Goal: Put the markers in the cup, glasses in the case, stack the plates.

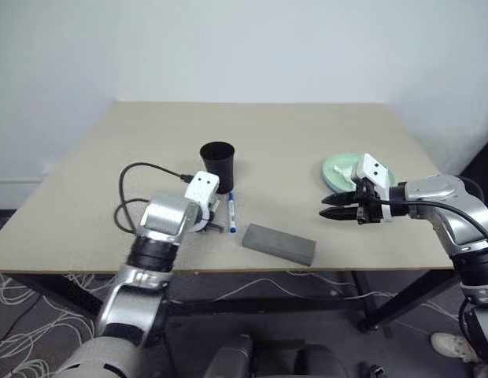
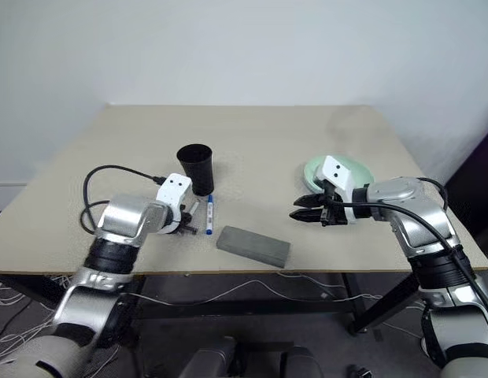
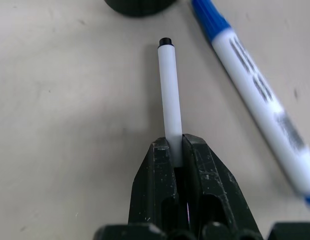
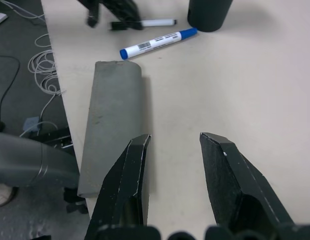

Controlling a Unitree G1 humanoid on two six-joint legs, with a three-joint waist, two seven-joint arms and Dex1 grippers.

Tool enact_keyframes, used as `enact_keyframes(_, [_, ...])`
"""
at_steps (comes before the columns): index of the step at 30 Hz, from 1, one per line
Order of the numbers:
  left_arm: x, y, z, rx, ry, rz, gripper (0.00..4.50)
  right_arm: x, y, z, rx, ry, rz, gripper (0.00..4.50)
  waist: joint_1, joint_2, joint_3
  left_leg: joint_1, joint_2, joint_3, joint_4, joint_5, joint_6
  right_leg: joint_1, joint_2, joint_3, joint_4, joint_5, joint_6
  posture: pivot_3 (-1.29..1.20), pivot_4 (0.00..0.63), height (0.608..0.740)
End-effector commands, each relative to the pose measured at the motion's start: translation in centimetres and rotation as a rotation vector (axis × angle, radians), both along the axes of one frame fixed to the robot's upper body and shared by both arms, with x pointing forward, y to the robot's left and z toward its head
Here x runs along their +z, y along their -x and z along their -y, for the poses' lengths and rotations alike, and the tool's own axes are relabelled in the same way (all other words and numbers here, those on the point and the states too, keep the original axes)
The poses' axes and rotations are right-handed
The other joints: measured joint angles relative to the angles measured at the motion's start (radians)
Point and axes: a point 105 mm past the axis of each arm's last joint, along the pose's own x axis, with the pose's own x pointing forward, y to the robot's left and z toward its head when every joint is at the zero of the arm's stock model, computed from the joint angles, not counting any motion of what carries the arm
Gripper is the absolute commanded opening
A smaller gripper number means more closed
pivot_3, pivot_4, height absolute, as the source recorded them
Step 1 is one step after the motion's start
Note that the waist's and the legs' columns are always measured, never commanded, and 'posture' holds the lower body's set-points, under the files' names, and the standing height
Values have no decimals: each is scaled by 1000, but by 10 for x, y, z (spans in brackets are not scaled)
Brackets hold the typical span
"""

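My left gripper [image 3: 176, 142] is shut on the white barrel of the black-tipped marker [image 3: 169, 85], which lies low over the table just in front of the black cup [image 1: 218, 161]. The blue-capped marker [image 1: 231, 211] lies on the table beside it, toward the closed grey case [image 1: 279, 243]. My right gripper [image 1: 332, 206] hovers open and holds nothing, to the right of the case and just in front of a mint green plate [image 1: 338, 168]. My right wrist partly hides that plate. The glasses are out of view.
A black cable [image 1: 138, 177] loops over the table's left part by my left arm. The case lies close to the table's front edge [image 1: 228, 270]. Bare tabletop stretches behind the cup and between the two arms.
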Motion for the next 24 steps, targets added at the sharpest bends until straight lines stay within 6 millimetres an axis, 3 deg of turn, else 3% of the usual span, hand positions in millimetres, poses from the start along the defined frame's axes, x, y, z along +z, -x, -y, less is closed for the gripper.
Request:
enact_keyframes(1, [24, 13, 21, -188, 29, 37, 11, 14, -4, -3, 12, -3, 59, 1656, 1, 0, 0, 0, 0, 0, -1, 1, -1, -1, 0, 0, 0, 0, 0, 0, 0, 696])
enact_keyframes(5, [39, 22, 38, -309, 74, 82, 11, 13, -4, -3, 12, -5, 58, 1656, 11, 0, 0, 0, 0, 0, -2, 1, -2, 0, -1, 0, -1, 0, -1, 0, 0, 696])
enact_keyframes(9, [63, 27, 76, -509, 202, 231, 11, 13, -3, -4, 14, -8, 59, 1656, 11, 0, 0, 0, -1, 1, -2, 1, -2, 0, -1, 0, -1, 1, -3, 0, 0, 696])
enact_keyframes(13, [87, 13, 93, -558, 295, 452, 11, 14, -4, -4, 12, -9, 61, 1656, 11, 0, 0, 0, -1, 1, -2, 2, -2, 0, -1, 0, -1, 2, -4, 0, 0, 696])
enact_keyframes(17, [115, -21, 89, -457, 350, 700, 11, 14, -5, -4, 10, -11, 61, 1656, 12, 0, 0, 1, -1, 0, -2, 2, -3, 0, 0, 1, -1, 2, -4, 0, 0, 696])
enact_keyframes(24, [156, -72, 58, -219, 307, 1104, 11, 15, -6, -7, 15, -17, 62, 1656, 20, 0, 0, 1, -1, 1, -1, 4, -1, 0, 0, 1, -1, 2, -3, 0, 0, 696])
